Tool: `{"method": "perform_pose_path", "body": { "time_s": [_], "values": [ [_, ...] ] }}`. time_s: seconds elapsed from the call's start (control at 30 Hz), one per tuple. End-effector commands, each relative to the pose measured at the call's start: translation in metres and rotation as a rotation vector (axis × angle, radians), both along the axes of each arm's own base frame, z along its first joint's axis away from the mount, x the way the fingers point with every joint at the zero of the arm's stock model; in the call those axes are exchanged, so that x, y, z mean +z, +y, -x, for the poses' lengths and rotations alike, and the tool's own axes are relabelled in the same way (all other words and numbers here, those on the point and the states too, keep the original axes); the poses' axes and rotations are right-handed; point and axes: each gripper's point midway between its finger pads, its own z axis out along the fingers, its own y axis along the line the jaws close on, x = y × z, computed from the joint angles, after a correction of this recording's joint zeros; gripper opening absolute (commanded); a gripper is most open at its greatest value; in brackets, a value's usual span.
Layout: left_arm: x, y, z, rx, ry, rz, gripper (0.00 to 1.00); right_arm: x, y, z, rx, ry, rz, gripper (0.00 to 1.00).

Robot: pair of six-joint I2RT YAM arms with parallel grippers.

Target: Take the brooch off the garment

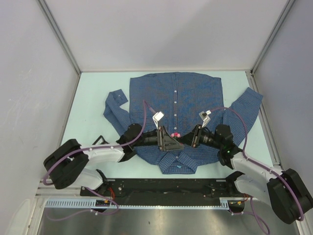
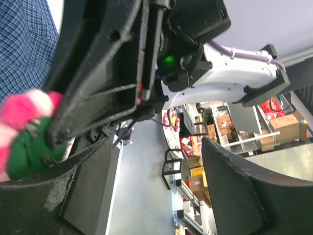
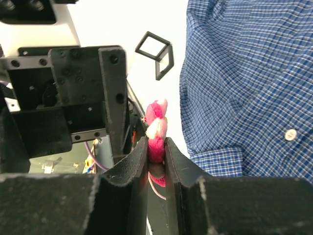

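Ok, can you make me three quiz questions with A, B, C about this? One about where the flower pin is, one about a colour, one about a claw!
1. Where is the brooch?
A. on the collar
B. on a sleeve
C. between the fingers of the right gripper

2. What colour is the garment?
A. blue checked
B. plain red
C. yellow

3. How is the left gripper?
A. shut on the brooch
B. open
C. shut on a sleeve

Answers:
1 C: the right wrist view shows its fingers pinching the pink petals.
2 A: every view shows blue checks.
3 B: the left wrist view shows a wide gap between its fingers.
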Motion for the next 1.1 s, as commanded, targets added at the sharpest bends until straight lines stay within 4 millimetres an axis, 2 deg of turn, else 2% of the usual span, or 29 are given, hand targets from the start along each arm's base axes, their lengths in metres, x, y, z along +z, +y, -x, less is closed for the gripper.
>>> {"method": "perform_pose_path", "body": {
  "time_s": [0.0,0.27,0.43,0.53,0.57,0.67,0.7,0.77,0.8,0.9,1.0,1.07],
  "values": [
    [0.023,-0.002,-0.014,0.048,-0.052,0.041,0.78,0.030,0.005,0.005,0.029,-0.059,-0.069,0.00],
    [0.034,0.020,-0.037,0.171,-0.114,-0.005,0.79,0.026,0.002,0.016,0.039,-0.029,-0.080,0.00],
    [0.050,0.027,-0.027,0.135,-0.170,-0.002,0.82,0.017,0.001,0.019,0.034,-0.012,-0.063,0.00],
    [0.051,0.035,-0.024,0.147,-0.205,-0.038,0.84,0.017,0.001,0.019,0.037,-0.012,-0.065,0.00],
    [0.051,0.037,-0.025,0.160,-0.266,-0.062,0.84,0.018,0.001,0.019,0.038,-0.010,-0.070,0.00],
    [0.041,0.050,-0.027,0.195,-0.331,-0.162,0.87,0.019,0.001,0.021,0.052,-0.016,-0.074,0.00],
    [0.029,0.055,-0.026,0.187,-0.322,-0.220,0.89,0.020,0.002,0.023,0.066,-0.018,-0.076,0.00],
    [0.016,0.057,-0.037,0.211,-0.358,-0.322,0.89,0.021,0.002,0.023,0.079,-0.026,-0.081,0.00],
    [0.001,0.060,-0.036,0.200,-0.339,-0.388,0.89,0.022,0.002,0.023,0.084,-0.030,-0.082,0.00],
    [-0.017,0.060,-0.043,0.212,-0.349,-0.464,0.89,0.023,0.001,0.023,0.090,-0.038,-0.084,0.00],
    [-0.022,0.056,-0.050,0.226,-0.370,-0.485,0.84,0.024,0.000,0.022,0.087,-0.041,-0.084,0.00],
    [-0.022,0.050,-0.051,0.218,-0.367,-0.467,0.77,0.024,0.001,0.022,0.087,-0.043,-0.084,0.00]
  ]
}}
